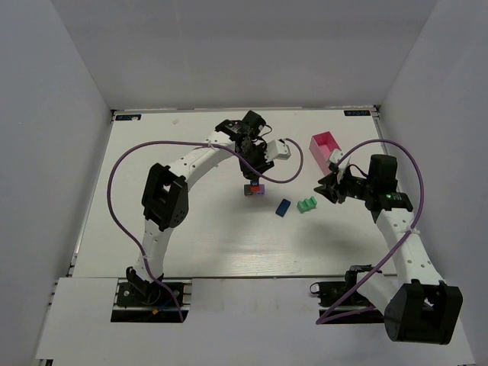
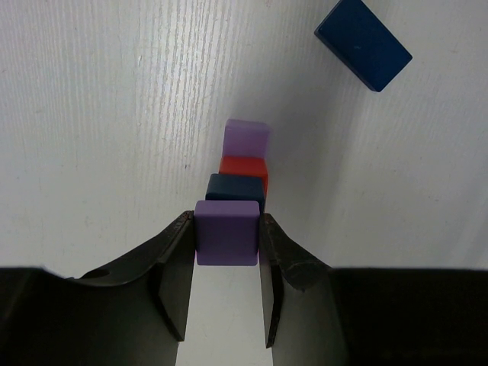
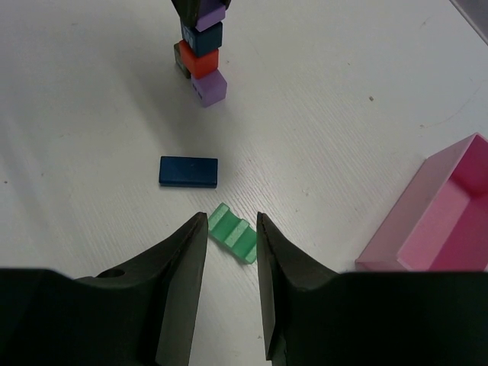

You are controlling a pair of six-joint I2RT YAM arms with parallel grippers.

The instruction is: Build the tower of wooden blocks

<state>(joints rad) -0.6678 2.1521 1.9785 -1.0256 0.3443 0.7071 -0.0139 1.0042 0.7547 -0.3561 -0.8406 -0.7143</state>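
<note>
Left gripper (image 2: 226, 223) clamped on a small lilac painted wooden cube (image 2: 226, 238); the tower of dark blue, red and lilac wooden blocks (image 2: 244, 174) stands directly beneath it. Best to square the cube on top, then release gently. Right gripper (image 3: 230, 219) open, a green ridged wooden block (image 3: 236, 238) just ahead.

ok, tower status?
Left end effector shut on lilac block, atop tower. Right end effector open near green block. Blue block lies clear of tower.
</note>
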